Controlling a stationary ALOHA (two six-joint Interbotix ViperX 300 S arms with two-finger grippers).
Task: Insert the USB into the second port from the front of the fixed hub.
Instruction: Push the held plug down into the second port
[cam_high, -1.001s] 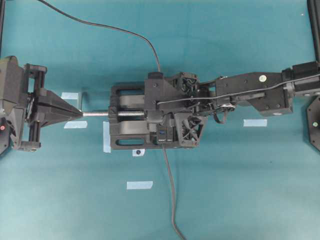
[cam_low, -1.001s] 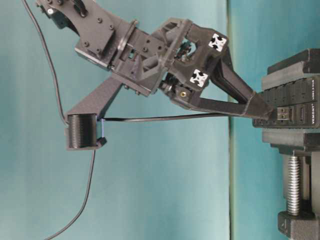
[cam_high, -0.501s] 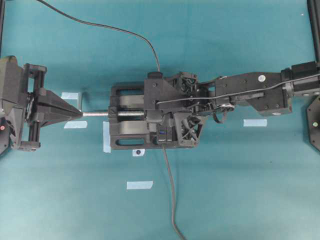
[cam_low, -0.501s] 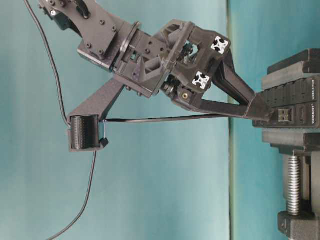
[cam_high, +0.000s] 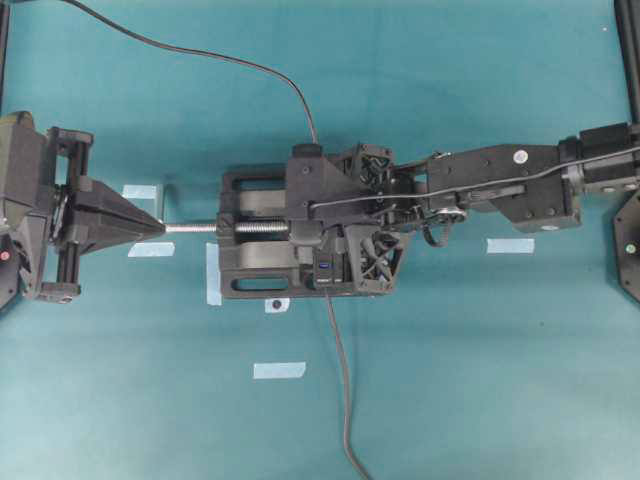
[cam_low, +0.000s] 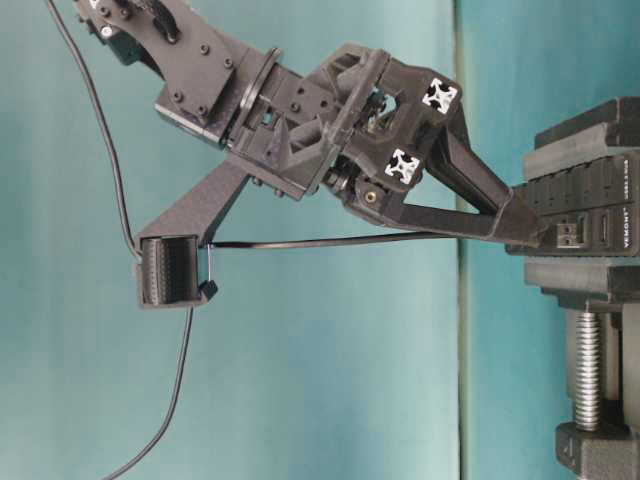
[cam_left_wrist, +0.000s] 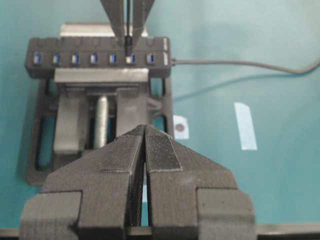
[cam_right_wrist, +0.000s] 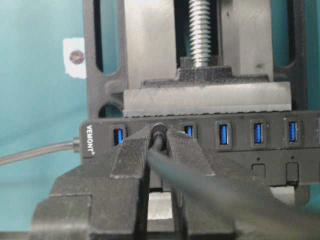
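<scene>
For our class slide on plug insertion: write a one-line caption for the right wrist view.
Right hand grips the small black USB plug at the long black hub's second blue-tongued port.

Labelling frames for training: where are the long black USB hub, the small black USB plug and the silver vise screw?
Long black USB hub (cam_left_wrist: 45, 70), left wrist view, front face.
Small black USB plug (cam_low: 566, 235), table-level view, metal shell.
Silver vise screw (cam_right_wrist: 202, 30), right wrist view, threads.

Tabletop: teal surface. Directly on it: black vise at centre frame; pale blue tape strips scattered left, lower centre and right; thin black cables trailing to upper left and bottom edges.
</scene>
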